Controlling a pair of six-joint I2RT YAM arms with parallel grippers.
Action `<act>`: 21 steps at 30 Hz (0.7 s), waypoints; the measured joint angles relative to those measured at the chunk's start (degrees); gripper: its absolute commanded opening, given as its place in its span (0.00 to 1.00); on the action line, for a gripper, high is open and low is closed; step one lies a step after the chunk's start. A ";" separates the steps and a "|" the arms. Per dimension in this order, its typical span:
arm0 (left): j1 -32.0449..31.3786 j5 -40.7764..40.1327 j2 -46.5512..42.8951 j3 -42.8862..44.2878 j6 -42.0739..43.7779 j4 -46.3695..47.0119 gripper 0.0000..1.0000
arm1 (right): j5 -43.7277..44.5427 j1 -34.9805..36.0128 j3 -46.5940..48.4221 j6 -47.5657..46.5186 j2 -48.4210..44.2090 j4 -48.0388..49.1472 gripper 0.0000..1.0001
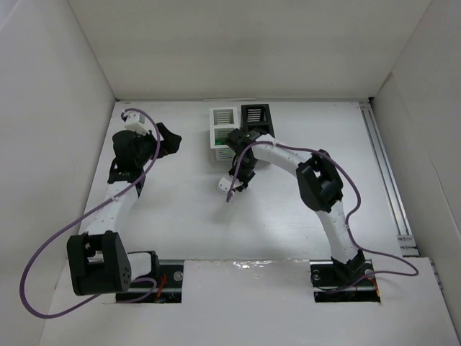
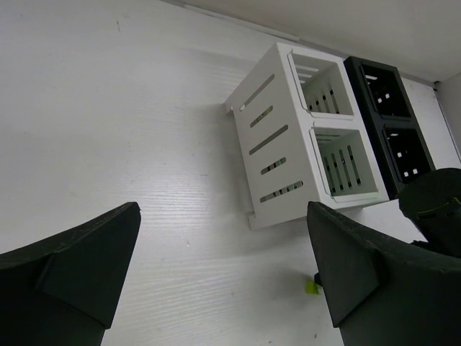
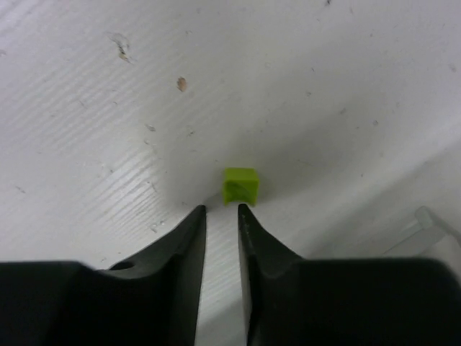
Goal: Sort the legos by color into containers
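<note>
A small green lego (image 3: pixel 240 185) lies on the white table just beyond my right gripper's fingertips, slightly right of the gap. My right gripper (image 3: pixel 222 209) is low over the table with its jaws only narrowly apart and nothing between them. It sits in front of the containers (image 1: pixel 241 126) in the top view (image 1: pixel 232 189). The containers are two white bins (image 2: pixel 288 144) and two black bins (image 2: pixel 392 122) joined in a block. My left gripper (image 2: pixel 222 216) (image 1: pixel 173 140) is wide open and empty, left of the bins. The green lego also shows in the left wrist view (image 2: pixel 312 287). Other green legos are visible in the front white bin.
White walls enclose the table on the left, back and right. A metal rail (image 1: pixel 385 173) runs along the right side. A clear plastic edge (image 3: pixel 428 223) shows at the right of the right wrist view.
</note>
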 measured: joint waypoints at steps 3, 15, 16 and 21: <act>0.00 0.59 1.27 0.00 -0.02 0.02 1.00 | -0.28 0.00 -1.73 0.92 -1.25 -0.11 0.15; 0.00 1.20 1.77 0.00 -0.17 0.46 1.00 | -0.92 0.00 -1.84 3.37 -1.29 0.72 0.51; 0.00 1.25 1.77 0.00 -0.17 0.48 1.00 | -0.83 0.00 -1.88 4.00 -1.29 1.05 0.78; 0.00 1.38 1.77 0.00 -0.17 0.79 1.00 | -1.20 -0.09 -6.62 5.27 -4.74 5.42 0.87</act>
